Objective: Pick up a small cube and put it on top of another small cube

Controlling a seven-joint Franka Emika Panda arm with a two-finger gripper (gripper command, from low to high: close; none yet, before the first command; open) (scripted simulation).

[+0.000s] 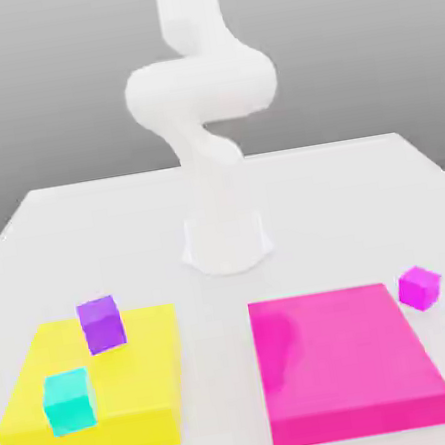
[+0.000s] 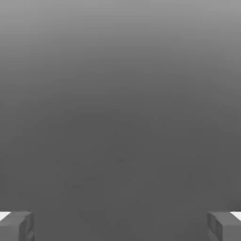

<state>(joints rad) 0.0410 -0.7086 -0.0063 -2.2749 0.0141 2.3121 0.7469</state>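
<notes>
The small cubes are in view. A purple cube (image 1: 102, 324) and a cyan cube (image 1: 69, 401) sit on a flat yellow block (image 1: 140, 381) at the exterior view's left. A magenta cube (image 1: 419, 286) rests on the table beside the far right corner of a flat pink block (image 1: 344, 359). In the hand view my gripper (image 2: 120, 228) is open, its two grey fingertips (image 2: 16, 227) far apart, with only plain grey background between them. The white arm (image 1: 200, 88) rises from its base and leaves the exterior view at the top.
The arm's base (image 1: 227, 241) stands mid-table behind the two blocks. The white table (image 1: 362, 184) reaches past both blocks to the back and sides. A bare strip of table lies between the yellow and pink blocks.
</notes>
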